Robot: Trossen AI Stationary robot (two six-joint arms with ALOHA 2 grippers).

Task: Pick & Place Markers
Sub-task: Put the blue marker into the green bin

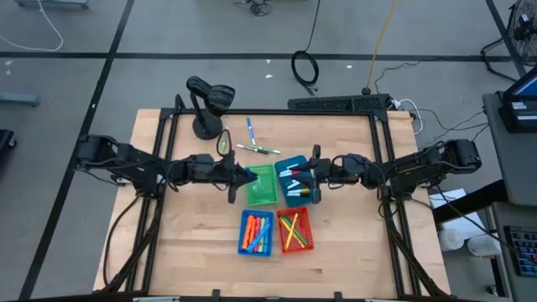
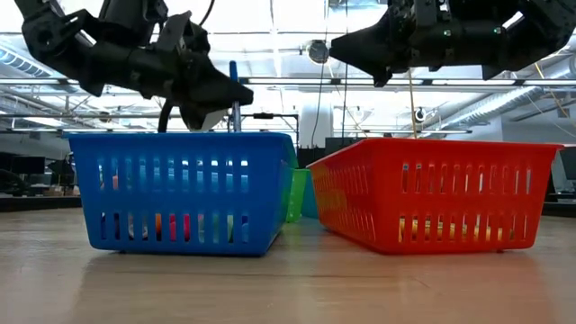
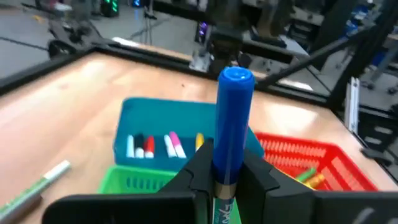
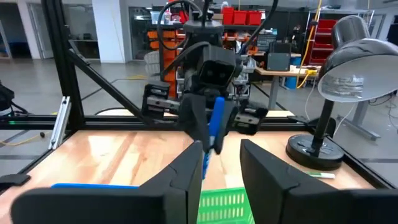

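Note:
My left gripper [image 1: 243,177] hovers over the far-left edge of the green bin [image 1: 263,190], shut on a blue-capped marker [image 3: 234,118]. My right gripper [image 1: 315,178] faces it over the teal bin [image 1: 295,181] and stands open with nothing between its fingers [image 4: 181,177]. The teal bin holds several markers [image 3: 151,145]. More markers lie in the blue bin [image 1: 256,232] and the red bin [image 1: 295,231]. Three loose markers [image 1: 258,148] lie flat on the table behind the bins. My left gripper pinches the marker between its two fingers [image 3: 200,169] on the barrel just below the blue cap [image 3: 224,184]. The fingers come nearly level from the table's left and lie across the marker. The marker stands about upright, cap up [image 2: 234,83], clear of the green bin.
A black desk lamp [image 1: 206,102] stands at the table's far left. The four bins sit close together mid-table; in the low view the blue bin [image 2: 180,193] and the red bin [image 2: 432,193] fill the foreground. Bare wood lies left, right and near.

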